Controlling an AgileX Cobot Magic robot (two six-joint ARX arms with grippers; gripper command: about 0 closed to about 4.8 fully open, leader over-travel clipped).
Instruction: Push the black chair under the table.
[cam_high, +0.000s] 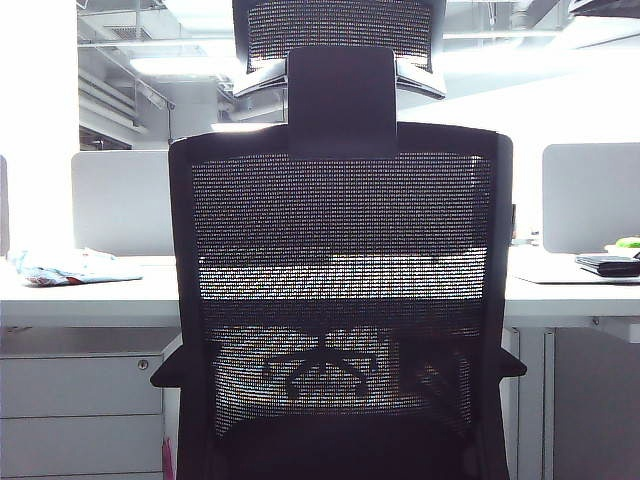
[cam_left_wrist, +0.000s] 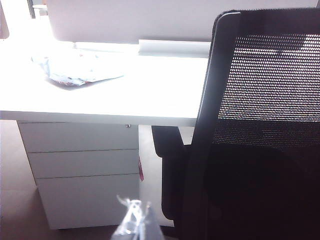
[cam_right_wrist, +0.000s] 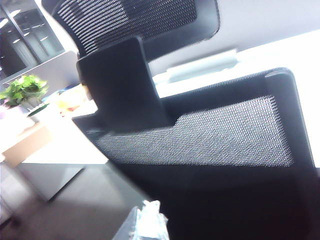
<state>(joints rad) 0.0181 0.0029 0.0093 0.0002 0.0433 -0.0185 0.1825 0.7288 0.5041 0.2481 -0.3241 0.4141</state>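
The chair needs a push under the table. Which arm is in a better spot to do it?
Probably the right. Its pincer sits close behind the chair's mesh back, near the middle. The left pincer is off beside the chair's edge, facing the drawers under the table. Neither touches the chair yet.

Strong backlight overexposes the table (cam_left_wrist: 100, 95); the black chair (cam_high: 340, 300) stays dark.

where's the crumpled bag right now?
Exterior view: the crumpled bag lies on the left end of the table, above the drawer cabinet, left of the black chair.
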